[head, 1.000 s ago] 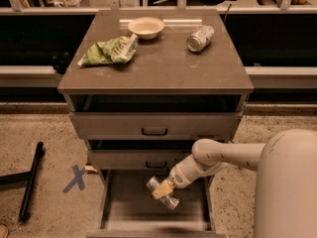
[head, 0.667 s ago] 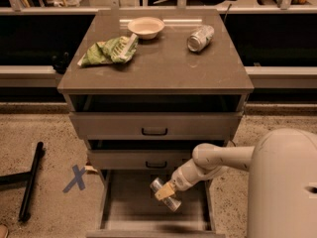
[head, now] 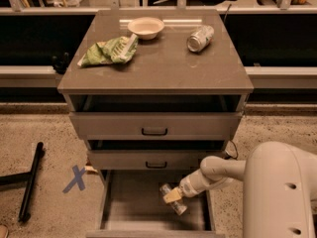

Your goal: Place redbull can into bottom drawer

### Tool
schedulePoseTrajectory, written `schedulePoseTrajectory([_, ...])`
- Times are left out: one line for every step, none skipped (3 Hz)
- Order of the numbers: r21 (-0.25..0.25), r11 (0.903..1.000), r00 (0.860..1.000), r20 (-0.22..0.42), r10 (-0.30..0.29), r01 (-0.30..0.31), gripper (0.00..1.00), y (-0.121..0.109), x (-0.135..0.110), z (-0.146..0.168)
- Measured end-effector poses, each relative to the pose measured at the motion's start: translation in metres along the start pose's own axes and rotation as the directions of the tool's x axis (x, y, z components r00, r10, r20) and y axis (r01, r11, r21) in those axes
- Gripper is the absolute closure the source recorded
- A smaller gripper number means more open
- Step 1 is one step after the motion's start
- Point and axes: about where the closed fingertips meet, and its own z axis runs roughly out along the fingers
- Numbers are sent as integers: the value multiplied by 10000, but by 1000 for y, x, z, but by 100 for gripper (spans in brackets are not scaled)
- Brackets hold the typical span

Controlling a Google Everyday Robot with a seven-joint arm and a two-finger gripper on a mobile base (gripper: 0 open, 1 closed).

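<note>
The redbull can [head: 179, 207] is slim and silver. It lies tilted low inside the open bottom drawer [head: 129, 209], the lowest of the cabinet's three drawers. My gripper [head: 171, 196] reaches into that drawer from the right, and its yellowish fingertips [head: 173, 196] are closed around the can's middle. I cannot tell whether the can's lower end touches the drawer's flat floor. My white arm [head: 218, 172] crosses over the drawer's right wall.
On the cabinet top [head: 163, 68] are a dented silver can [head: 200, 37], a cream bowl [head: 145, 27] and a green chip bag [head: 109, 51]. The two upper drawers [head: 154, 128] with black handles stand slightly open. A blue X [head: 75, 178] and a black pole [head: 29, 182] are on the floor at left.
My gripper has moved slightly right and lower into the bottom drawer, with the can still in it. Nothing on the cabinet top has moved.
</note>
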Motion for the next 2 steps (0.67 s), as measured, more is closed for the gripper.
schedulePoseTrajectory([-109, 9999, 9990, 434, 57, -53, 100, -31, 1, 23])
schedulePoseTrajectory([-219, 9998, 9980, 631, 42, -28, 100, -54, -1, 44])
